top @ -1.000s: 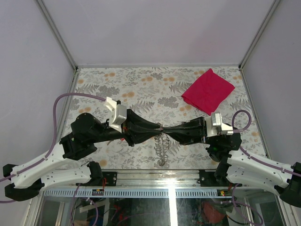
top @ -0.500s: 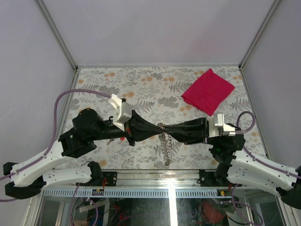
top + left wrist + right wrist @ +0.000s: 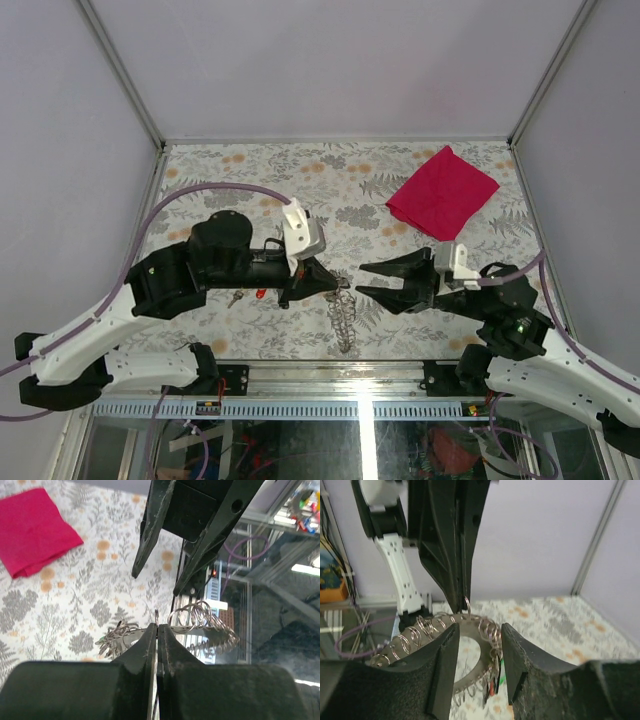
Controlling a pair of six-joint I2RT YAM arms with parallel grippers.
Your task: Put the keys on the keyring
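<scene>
Presently, the keys [image 3: 260, 294] are seen on the table [image 3: 250, 180] beneath the left arm. The left gripper [image 3: 335, 283] is clenched on one thin ring of the keyring chain [image 3: 343, 315], which trails toward the near edge. The right gripper [image 3: 361, 280] is released, just beside the chain but apart from it.
</scene>
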